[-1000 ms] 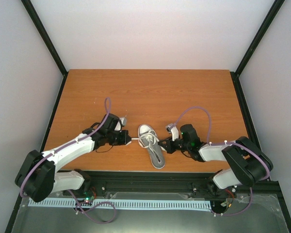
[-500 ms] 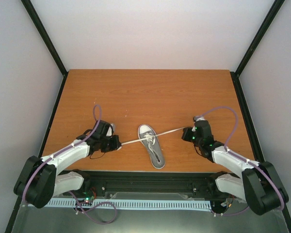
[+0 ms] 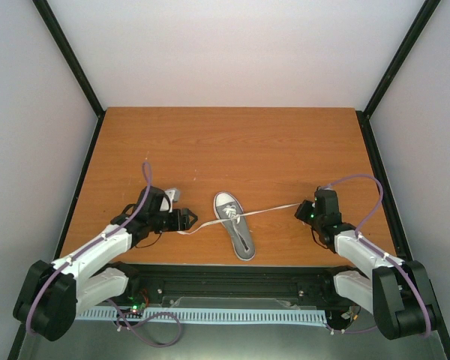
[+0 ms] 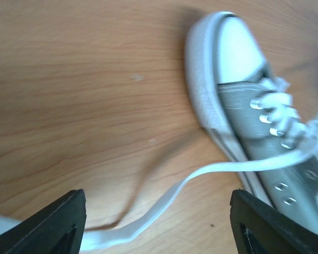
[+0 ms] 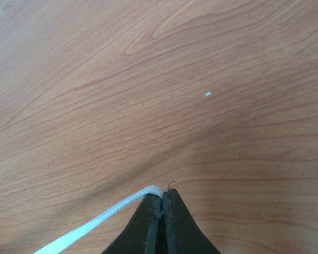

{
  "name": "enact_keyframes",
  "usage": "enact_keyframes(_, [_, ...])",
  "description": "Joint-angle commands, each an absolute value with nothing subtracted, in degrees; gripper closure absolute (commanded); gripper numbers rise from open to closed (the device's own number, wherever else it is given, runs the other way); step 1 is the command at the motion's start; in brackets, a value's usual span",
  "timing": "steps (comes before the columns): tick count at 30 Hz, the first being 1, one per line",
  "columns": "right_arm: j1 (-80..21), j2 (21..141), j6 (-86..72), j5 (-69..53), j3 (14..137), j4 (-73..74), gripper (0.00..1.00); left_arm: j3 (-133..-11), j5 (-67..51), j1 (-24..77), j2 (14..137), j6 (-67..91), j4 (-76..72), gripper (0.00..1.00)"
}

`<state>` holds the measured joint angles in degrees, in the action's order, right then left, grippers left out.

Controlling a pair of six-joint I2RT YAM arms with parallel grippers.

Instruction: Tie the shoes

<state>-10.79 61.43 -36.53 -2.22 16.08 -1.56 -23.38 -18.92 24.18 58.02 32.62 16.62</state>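
A small grey sneaker [image 3: 235, 223] with a white toe cap lies mid-table, toe pointing away from the arms; the left wrist view shows it as well [image 4: 265, 121]. One white lace [image 3: 274, 210] stretches taut to the right, and my right gripper [image 3: 306, 213] is shut on its end [image 5: 153, 191]. The other lace [image 3: 193, 226] lies slack on the wood to the left. It curls between the spread fingers of my left gripper [image 3: 186, 219], which is open and holds nothing [image 4: 158, 222].
The wooden table [image 3: 232, 142] stretches behind the shoe. Black frame posts and pale walls close in the sides. A black rail [image 3: 232, 281] runs along the near edge between the arm bases.
The left gripper has opened and dropped its lace, which now lies slack. The right gripper has pulled its lace further right, away from the shoe.
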Motion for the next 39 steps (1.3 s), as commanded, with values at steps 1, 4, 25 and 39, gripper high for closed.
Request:
enact_keyframes(1, [-10.1,61.3,-33.8,-3.2,16.3,-4.8,0.96,-28.4,-24.7,28.5,59.9,23.2,10.3,0.24])
enact_keyframes(4, [-10.1,61.3,-33.5,-4.7,15.6,-7.1,0.96,-31.6,-22.9,34.5,66.0,19.7,8.2,0.32])
enact_keyframes(25, [-10.1,62.6,-33.4,-7.6,15.0,-11.5,0.97,-37.1,-16.5,38.7,83.1,9.8,6.3,0.47])
enact_keyframes(39, [-10.1,63.9,-33.6,-8.6,15.1,-12.5,0.97,-30.1,-27.2,39.7,76.1,10.6,-0.1,0.29])
